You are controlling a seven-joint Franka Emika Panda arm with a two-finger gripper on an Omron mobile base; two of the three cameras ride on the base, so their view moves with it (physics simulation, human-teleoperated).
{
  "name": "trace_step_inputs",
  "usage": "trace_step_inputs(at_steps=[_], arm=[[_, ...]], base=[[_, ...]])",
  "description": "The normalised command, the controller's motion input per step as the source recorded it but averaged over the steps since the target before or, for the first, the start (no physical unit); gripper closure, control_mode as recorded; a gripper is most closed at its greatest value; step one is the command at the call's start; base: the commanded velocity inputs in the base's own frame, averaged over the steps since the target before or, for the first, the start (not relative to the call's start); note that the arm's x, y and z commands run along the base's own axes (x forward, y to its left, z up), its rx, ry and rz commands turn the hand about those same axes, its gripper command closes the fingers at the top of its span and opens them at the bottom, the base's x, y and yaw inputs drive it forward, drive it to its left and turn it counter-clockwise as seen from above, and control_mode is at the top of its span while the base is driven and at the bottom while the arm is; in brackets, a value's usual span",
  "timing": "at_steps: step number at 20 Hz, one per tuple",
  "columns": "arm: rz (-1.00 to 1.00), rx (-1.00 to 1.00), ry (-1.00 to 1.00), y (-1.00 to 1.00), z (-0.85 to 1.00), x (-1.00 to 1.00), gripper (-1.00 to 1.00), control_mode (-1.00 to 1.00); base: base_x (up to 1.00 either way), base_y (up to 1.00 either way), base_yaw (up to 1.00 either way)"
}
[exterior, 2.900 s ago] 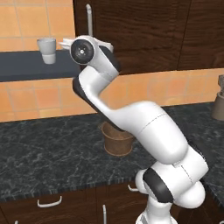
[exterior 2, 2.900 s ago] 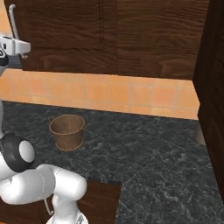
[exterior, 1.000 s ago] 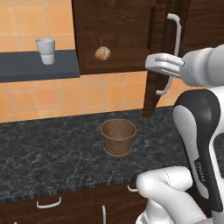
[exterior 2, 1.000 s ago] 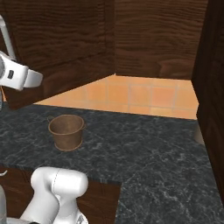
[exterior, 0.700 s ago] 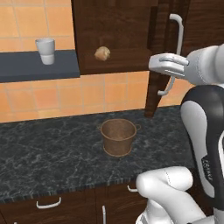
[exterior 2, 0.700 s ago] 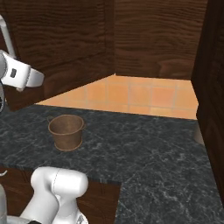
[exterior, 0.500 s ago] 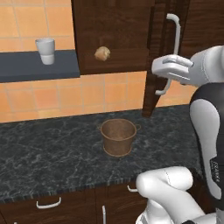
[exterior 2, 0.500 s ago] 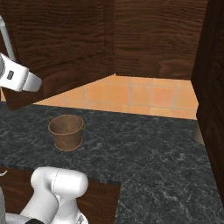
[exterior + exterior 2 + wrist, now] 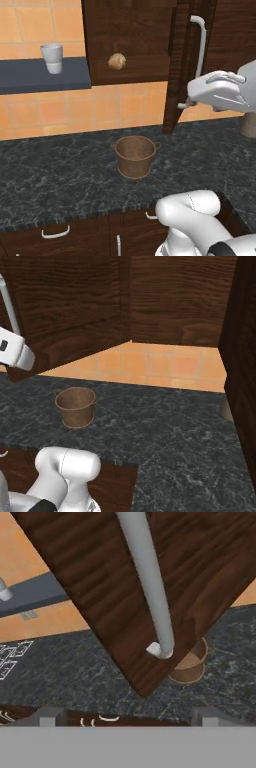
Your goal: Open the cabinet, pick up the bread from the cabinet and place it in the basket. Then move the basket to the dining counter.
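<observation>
Presently catalogued, item by item.

Cabinet (image 9: pixel 130 45): dark brown wood, hanging on the wall above the black marbled countertop (image 9: pixel 60 175). Its door (image 9: pixel 182 65) is standing swung out, edge-on in the left base view, showing the open compartment. The same door is filling the upper left of the right base view (image 9: pixel 65 306) and running slantwise across the hand view (image 9: pixel 100 597).

Handle (image 9: pixel 199 55): long curved silver bar, sitting on the door's outer face; its lower end is showing close up in the hand view (image 9: pixel 150 587).

Bread (image 9: pixel 117 61): small tan lumpy roll, lying inside the open cabinet, well above the countertop.

Basket (image 9: pixel 135 156): brown, round, standing upright on the countertop below the cabinet and apart from the door; also showing in the right base view (image 9: pixel 75 406) and peeking past the door's lower corner in the hand view (image 9: pixel 192 662).

Gripper (image 9: pixel 184 104): hanging just beside the handle's lower end, at the tip of the white hand. Its jaws are standing wide apart, holding nothing; the two finger tips (image 9: pixel 47 716) are sitting far apart at the bottom of the hand view, with the handle lying ahead of them, between and unclamped.

Cup (image 9: pixel 52 58): white, standing upright on a dark shelf (image 9: pixel 45 77) left of the cabinet.

Drawers (image 9: pixel 55 232): low, under the countertop, with small silver pulls.
</observation>
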Motion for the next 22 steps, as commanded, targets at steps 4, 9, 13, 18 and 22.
trace_step_inputs(at_steps=[4,9,13,18,22], arm=[[-0.15,0.04,0.0,1.0,-0.58,-0.32,-1.0,-1.0],[-0.29,0.15,0.0,0.96,-0.22,0.28,-1.0,-1.0],[-0.36,0.21,0.0,0.71,-0.01,0.59,-1.0,-1.0],[-0.54,0.45,-0.02,0.31,-0.12,0.44,-1.0,-1.0],[-0.61,0.5,-0.12,0.12,-0.14,0.4,-1.0,-1.0]], base=[[0.0,0.0,0.0],[0.0,0.0,0.0],[0.0,0.0,0.0],[0.0,0.0,0.0],[0.0,0.0,0.0]])
